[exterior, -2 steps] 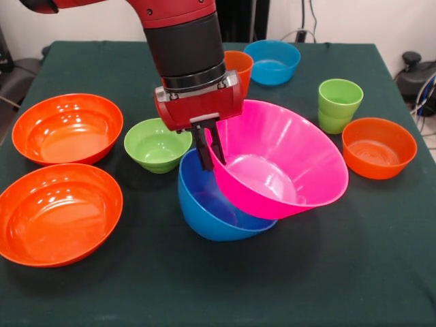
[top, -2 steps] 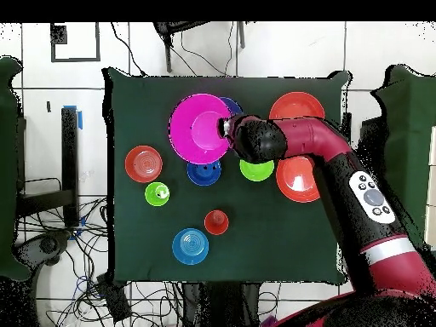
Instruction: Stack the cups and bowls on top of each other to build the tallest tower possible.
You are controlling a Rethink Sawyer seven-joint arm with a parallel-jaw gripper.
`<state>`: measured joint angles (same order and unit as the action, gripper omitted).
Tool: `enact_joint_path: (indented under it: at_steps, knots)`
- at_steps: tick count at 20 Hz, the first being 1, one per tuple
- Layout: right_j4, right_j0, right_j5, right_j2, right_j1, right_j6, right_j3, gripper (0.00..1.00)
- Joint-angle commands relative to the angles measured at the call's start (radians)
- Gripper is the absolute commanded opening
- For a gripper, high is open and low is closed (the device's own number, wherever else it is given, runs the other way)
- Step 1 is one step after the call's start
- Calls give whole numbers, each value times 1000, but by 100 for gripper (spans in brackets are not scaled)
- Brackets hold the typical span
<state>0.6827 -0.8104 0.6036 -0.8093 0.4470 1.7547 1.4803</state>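
Front view gives me the fingers (exterior, -2 steps: 208, 146) closed on the near-left rim of the pink bowl (exterior, -2 steps: 286, 160), one finger inside and one outside the wall. I see the gripper (exterior, -2 steps: 208, 151) holding that bowl tilted, its low edge sticking out past the right side of the large blue bowl (exterior, -2 steps: 204, 204) at the table's centre. Just left of the gripper sits the small green bowl (exterior, -2 steps: 157, 144); farther left lie two large orange bowls (exterior, -2 steps: 67, 127), one nearer than the other. To the right stand the stacked green cups (exterior, -2 steps: 338, 104) beside a small orange bowl (exterior, -2 steps: 379, 147). Behind the arm I make out an orange cup (exterior, -2 steps: 240, 66) and a light blue bowl (exterior, -2 steps: 272, 61). Overhead, a dark blue bowl (top, -2 steps: 203, 171) shows too.
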Motion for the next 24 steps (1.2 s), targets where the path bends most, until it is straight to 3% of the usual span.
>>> enact_joint_path:
  at_steps: [1, 9, 16, 24]
  knots:
    - [77, -7, 18, -2, -32, -267, -6, 0]
    - [63, -19, 39, -12, -34, -279, -7, 0]
    - [40, -53, 130, -47, -40, -395, -32, 0]
    - [41, -82, 161, -73, -50, -427, -31, 0]
